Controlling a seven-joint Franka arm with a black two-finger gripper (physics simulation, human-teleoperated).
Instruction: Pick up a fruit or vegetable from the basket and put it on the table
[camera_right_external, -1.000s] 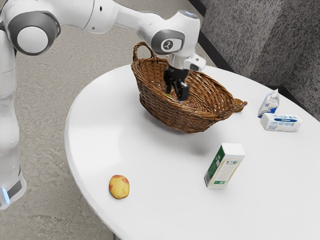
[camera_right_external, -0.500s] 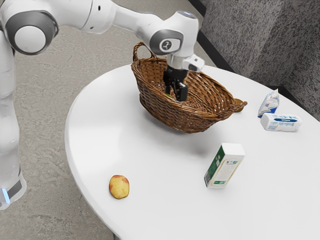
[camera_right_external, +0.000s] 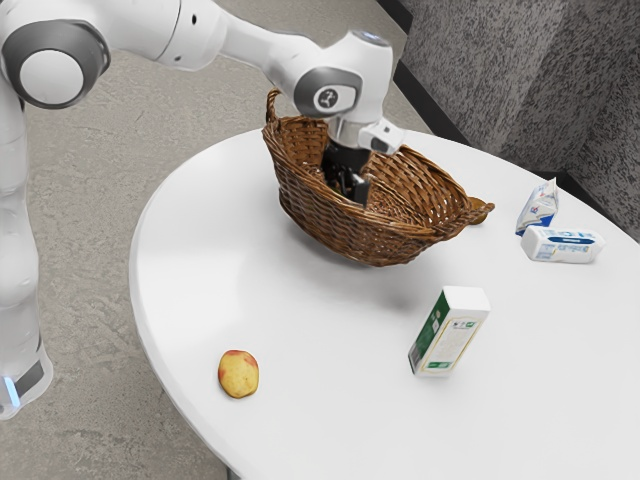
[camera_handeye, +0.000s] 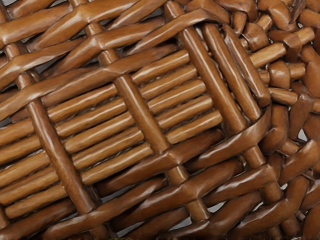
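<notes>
You're lowering the gripper (camera_right_external: 349, 190) deeper into the basket (camera_right_external: 345, 228), likely nearing a grasp, but I cannot tell whether it's open.

1. Mottled grey-beige floor (camera_right_external: 110, 210), stretching behind and beneath the bench (camera_right_external: 300, 330).
2. Rough, speckled dark-grey wall (camera_right_external: 500, 80) at the exterior view's upper right.
3. Black skirting (camera_right_external: 430, 100) along the wall's foot.
4. The bench: smooth, white, round-edged.
5. Soft light, faint shadows on the white top.
</notes>
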